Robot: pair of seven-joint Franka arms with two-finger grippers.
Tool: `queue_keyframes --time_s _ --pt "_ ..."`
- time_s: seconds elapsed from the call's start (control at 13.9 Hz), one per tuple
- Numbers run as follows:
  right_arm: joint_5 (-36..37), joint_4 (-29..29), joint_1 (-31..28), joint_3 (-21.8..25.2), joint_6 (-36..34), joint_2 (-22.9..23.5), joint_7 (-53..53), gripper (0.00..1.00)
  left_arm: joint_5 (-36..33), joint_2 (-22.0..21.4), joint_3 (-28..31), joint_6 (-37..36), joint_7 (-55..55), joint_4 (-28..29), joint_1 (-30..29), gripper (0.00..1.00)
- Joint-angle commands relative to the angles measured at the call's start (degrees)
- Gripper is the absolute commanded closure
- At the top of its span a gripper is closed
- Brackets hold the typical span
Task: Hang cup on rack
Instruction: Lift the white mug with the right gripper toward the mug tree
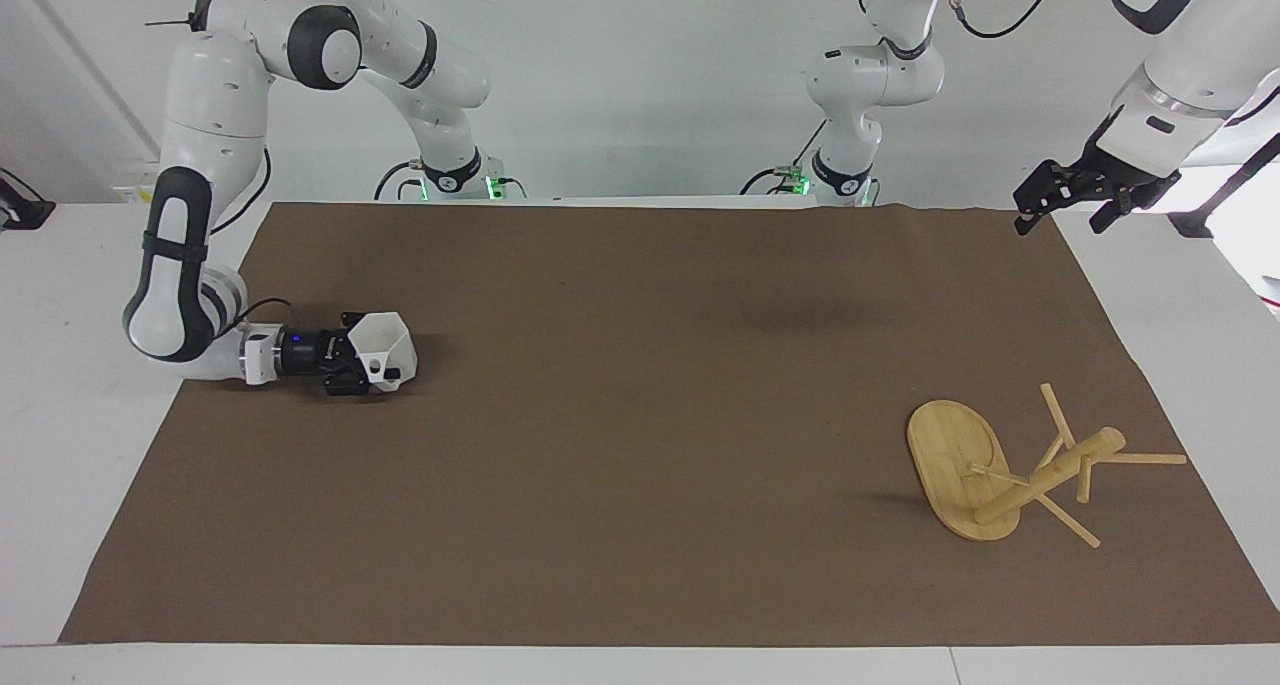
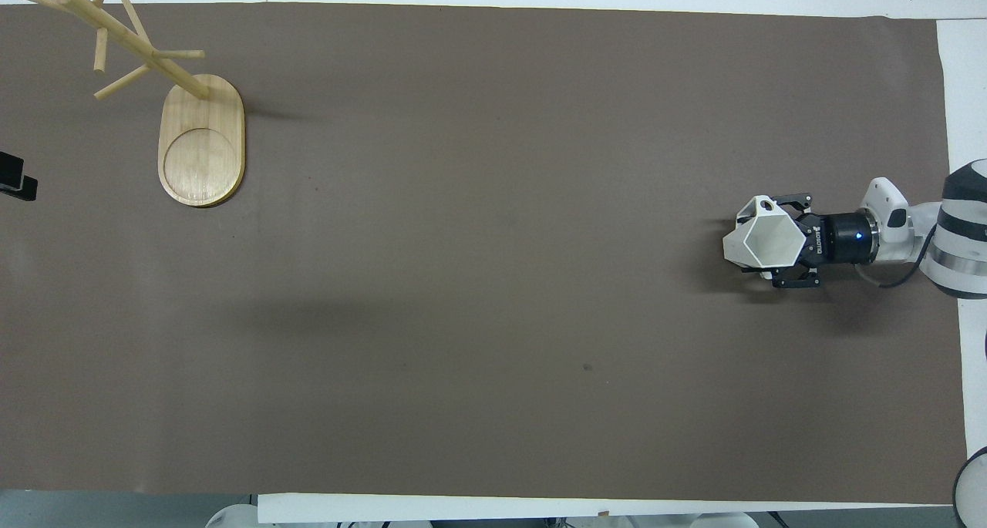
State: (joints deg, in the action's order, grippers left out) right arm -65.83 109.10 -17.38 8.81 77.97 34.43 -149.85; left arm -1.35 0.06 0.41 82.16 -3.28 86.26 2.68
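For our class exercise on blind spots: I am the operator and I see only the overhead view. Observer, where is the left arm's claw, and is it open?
Observer: The left claw hangs open in the air, over the edge of the brown paper mat at the left arm's end of the table. That arm waits.
Operator: Is the small white faceted cup lifted off the mat?
Observer: The cup is very low, and the right claw reaches in level from the side, shut on it. The cup's shadow joins it, so it is on the mat or barely above it. I cannot tell which.
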Motion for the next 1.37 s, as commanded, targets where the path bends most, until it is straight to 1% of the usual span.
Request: queue_keyframes --time_s 0.0,0.22,0.36,0.5,0.58,0.72,0.87,1.01,1.15,1.23,1.3 --pt "-4.8 1.9 6.7 0.1 4.6 -6.7 7.3 0.81 -0.1 -1.6 0.1 0.4 -0.5 1.8 -0.3 0.00" --pt "-12.5 2.0 14.4 0.1 8.2 -6.8 10.8 0.82 -0.1 -1.6 0.1 0.4 -0.5 1.8 -0.1 0.00" --pt "-18.2 2.0 20.1 0.1 11.8 -6.8 13.5 0.83 -0.1 -1.6 0.1 0.4 -0.5 1.8 0.0 0.00" --pt "-24.8 2.0 26.3 0.1 16.3 -6.9 14.9 0.84 -0.1 -1.6 0.1 0.4 -0.5 1.8 -0.3 0.00" --pt "-29.8 1.9 30.3 0.1 18.9 -6.9 14.9 0.84 -0.1 -1.6 0.1 0.4 -0.5 1.8 -0.3 0.00" --pt "-36.8 1.9 36.9 0.1 24.5 -8.3 15.6 0.86 -0.1 -1.6 0.1 0.4 -0.5 1.8 -0.2 0.00" --pt "-39.8 1.6 42.4 0.1 31.0 -9.6 16.9 0.87 -0.1 -1.6 0.1 0.4 -0.5 1.8 -0.2 0.00" --pt "-44.3 1.3 48.1 0.0 40.0 -10.9 14.9 0.87 -0.1 -1.6 0.1 0.4 -0.5 1.8 -0.3 0.00" --pt "-51.5 1.2 53.9 0.1 42.9 -10.8 13.7 0.87 -0.1 -1.6 0.1 0.4 -0.5 1.8 -0.3 0.00" --pt "-55.4 1.4 56.1 0.1 44.6 -10.9 11.2 0.87 -0.1 -1.6 0.1 0.4 -0.5 1.8 -0.2 0.00" --pt "-57.0 1.5 57.5 0.1 45.2 -10.8 8.5 0.87 -0.1 -1.6 0.1 0.5 -0.4 1.8 -0.2 0.00"
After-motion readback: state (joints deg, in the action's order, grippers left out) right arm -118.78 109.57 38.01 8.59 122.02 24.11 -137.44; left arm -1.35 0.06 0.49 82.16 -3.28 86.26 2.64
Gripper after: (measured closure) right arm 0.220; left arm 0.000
